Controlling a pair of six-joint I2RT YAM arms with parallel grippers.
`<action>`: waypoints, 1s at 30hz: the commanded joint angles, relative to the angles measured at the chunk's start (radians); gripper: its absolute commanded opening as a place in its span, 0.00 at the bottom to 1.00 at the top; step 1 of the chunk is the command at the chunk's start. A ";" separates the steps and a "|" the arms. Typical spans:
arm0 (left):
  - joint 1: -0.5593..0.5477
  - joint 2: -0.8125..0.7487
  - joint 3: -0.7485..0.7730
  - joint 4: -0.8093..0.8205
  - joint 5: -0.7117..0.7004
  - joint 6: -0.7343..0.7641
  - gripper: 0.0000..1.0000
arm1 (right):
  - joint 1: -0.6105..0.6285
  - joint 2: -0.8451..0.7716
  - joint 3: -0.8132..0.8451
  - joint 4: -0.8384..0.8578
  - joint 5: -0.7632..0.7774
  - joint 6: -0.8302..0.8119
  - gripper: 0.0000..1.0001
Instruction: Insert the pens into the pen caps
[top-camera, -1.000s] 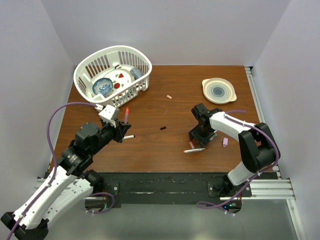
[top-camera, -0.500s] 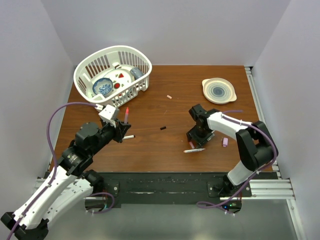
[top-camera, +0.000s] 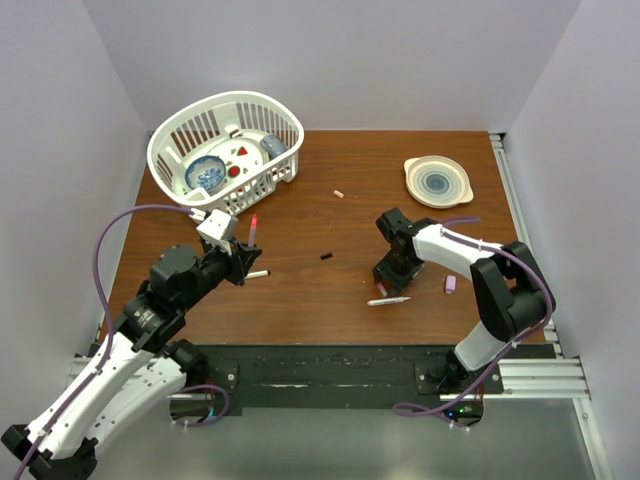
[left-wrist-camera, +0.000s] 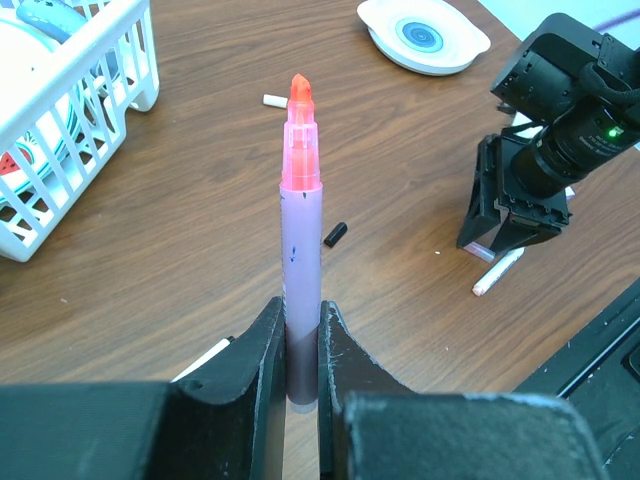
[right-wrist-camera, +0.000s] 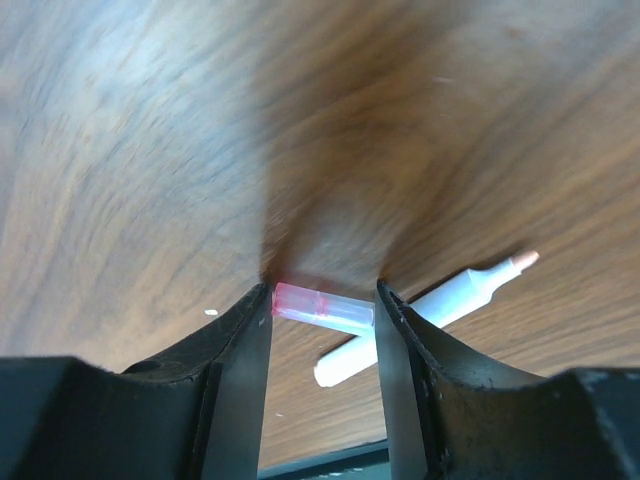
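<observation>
White pen (right-wrist-camera: 430, 310) flat on surface (top-camera: 300, 300), just beside right gripper (right-wrist-camera: 322, 300); gripper down, narrowed onto both ends of pink cap (right-wrist-camera: 322, 308) lying there. Lilac pen (left-wrist-camera: 302, 250), orange tip up, clamped upright in left gripper (left-wrist-camera: 301, 320). Farther out: 1 black cap (left-wrist-camera: 335, 234), then 1 pale cap (left-wrist-camera: 274, 100), loose on surface.

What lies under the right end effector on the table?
A pink pen cap lies between its fingers. Beside it lies a white pen, its middle covered by one finger.
</observation>
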 joint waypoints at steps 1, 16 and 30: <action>-0.002 -0.008 -0.003 0.034 -0.009 0.015 0.00 | 0.013 0.053 0.051 0.165 0.016 -0.280 0.31; -0.002 -0.039 -0.003 0.031 -0.051 0.006 0.00 | 0.245 0.308 0.462 0.001 0.022 -1.370 0.24; -0.002 -0.084 -0.008 0.037 -0.147 -0.003 0.00 | 0.268 0.099 0.177 0.130 -0.009 -1.869 0.23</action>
